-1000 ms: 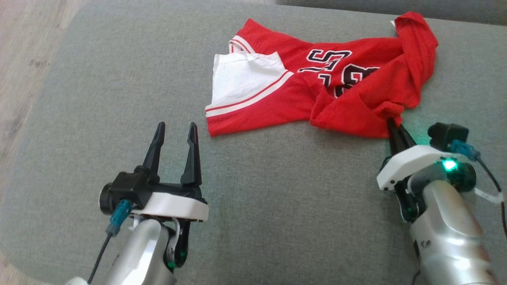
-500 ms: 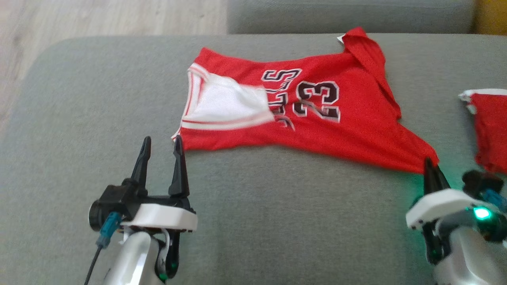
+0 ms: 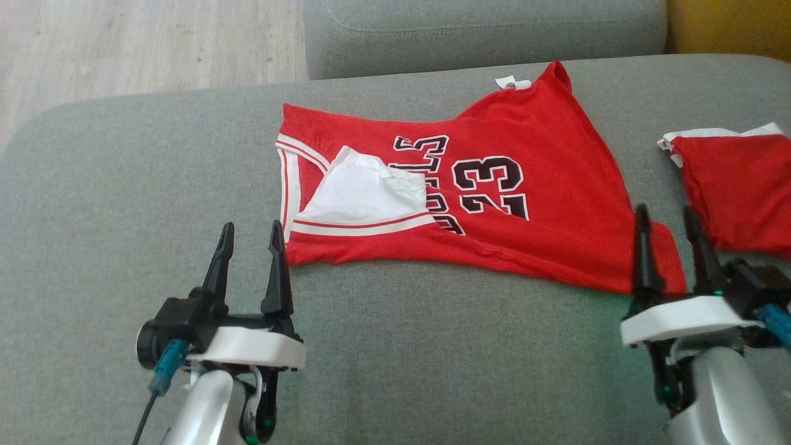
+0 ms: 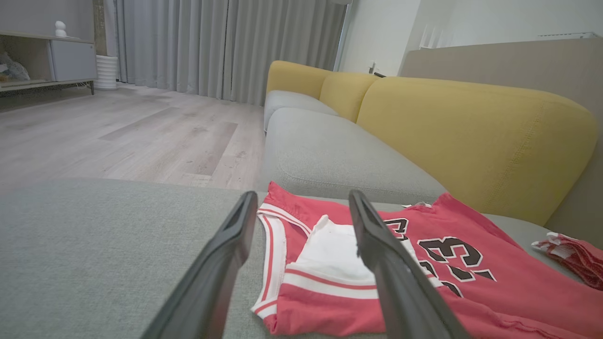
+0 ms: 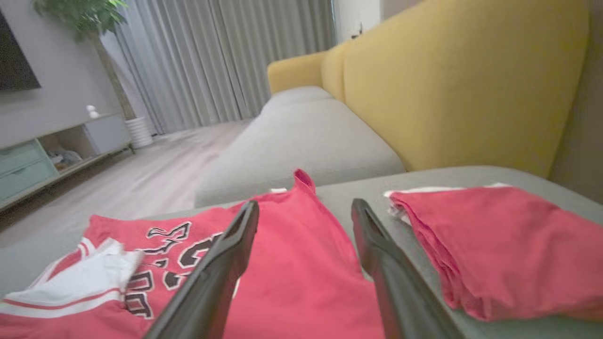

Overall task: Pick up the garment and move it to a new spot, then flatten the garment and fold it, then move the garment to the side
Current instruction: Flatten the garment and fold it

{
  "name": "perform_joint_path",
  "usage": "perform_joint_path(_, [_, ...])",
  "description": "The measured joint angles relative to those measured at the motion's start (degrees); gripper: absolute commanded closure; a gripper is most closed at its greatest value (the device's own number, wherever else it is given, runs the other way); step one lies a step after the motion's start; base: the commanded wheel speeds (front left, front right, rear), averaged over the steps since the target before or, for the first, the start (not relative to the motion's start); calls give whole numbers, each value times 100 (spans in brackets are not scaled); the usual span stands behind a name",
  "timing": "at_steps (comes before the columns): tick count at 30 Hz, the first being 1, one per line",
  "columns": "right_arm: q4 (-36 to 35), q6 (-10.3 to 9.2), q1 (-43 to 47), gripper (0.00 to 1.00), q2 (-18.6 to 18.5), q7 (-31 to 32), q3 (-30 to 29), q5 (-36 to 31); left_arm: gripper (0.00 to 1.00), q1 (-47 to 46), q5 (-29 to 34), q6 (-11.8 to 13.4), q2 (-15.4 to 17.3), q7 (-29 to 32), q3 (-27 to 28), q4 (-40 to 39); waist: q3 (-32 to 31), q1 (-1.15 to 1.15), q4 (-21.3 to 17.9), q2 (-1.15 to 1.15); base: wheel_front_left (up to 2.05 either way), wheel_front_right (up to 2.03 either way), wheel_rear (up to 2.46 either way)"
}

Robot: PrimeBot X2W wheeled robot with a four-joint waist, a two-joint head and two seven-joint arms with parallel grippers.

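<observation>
A red jersey (image 3: 494, 185) with the number 23 lies spread on the grey sofa seat (image 3: 123, 204), its white inner panel (image 3: 364, 194) folded out at the left. The same jersey (image 4: 424, 273) fills the lower right of the left wrist view, and the jersey (image 5: 292, 263) lies under the fingers in the right wrist view. My left gripper (image 3: 250, 232) is open just left of the jersey's near left corner, holding nothing. My right gripper (image 3: 666, 216) is open over the jersey's near right corner, with no cloth between the fingers.
A second red garment (image 3: 735, 185), folded, lies at the right edge of the seat, close to my right gripper. The same folded pile (image 5: 494, 245) shows in the right wrist view. A yellow backrest (image 4: 471, 136) rises behind, and wooden floor (image 3: 123, 43) lies beyond the seat's left end.
My right gripper was shut on the jersey's corner, dragged it out flat to the right, and now stands open with the cloth released. The camera has shifted. The left gripper stays open.
</observation>
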Motion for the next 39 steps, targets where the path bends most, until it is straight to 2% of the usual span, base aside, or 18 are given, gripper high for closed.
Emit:
perform_joint_path(5, [-549,0,447,0,0,-118,513,183,0,-33,67,-60,5,-1,14,34,151,0,-57,0,0,0,0])
perform_joint_path(10, [-757,0,613,0,-1,-140,654,267,0,-464,230,-205,108,157,-99,274,423,1,-158,0,0,0,0])
perform_joint_path(14, [-831,1,549,0,-1,-149,702,282,0,-1205,425,-421,266,761,-379,613,666,2,-285,0,0,0,0])
perform_joint_path(17, [-888,0,461,0,-1,-155,698,302,0,-1719,513,-605,244,1212,-713,818,845,2,-393,0,0,0,0])
perform_joint_path(21, [-902,1,361,0,-2,-155,758,390,0,-2204,597,-681,145,1796,-1067,1252,1053,2,-544,0,0,0,0])
perform_joint_path(24, [-899,0,338,0,-2,-155,860,410,0,-2476,670,-627,118,2092,-1163,1631,1160,2,-671,0,0,0,0])
perform_joint_path(27, [-879,0,308,0,-2,-155,896,491,0,-2686,702,-396,98,2157,-1121,1925,1224,2,-788,0,0,0,0])
perform_joint_path(31, [-869,0,259,0,-2,-155,913,539,0,-2878,671,-245,52,2297,-1059,2256,1262,1,-901,0,0,0,0])
perform_joint_path(39, [-839,0,259,0,-2,-155,944,591,0,-3062,514,-226,4,2295,-1009,2580,1282,1,-994,0,0,0,0])
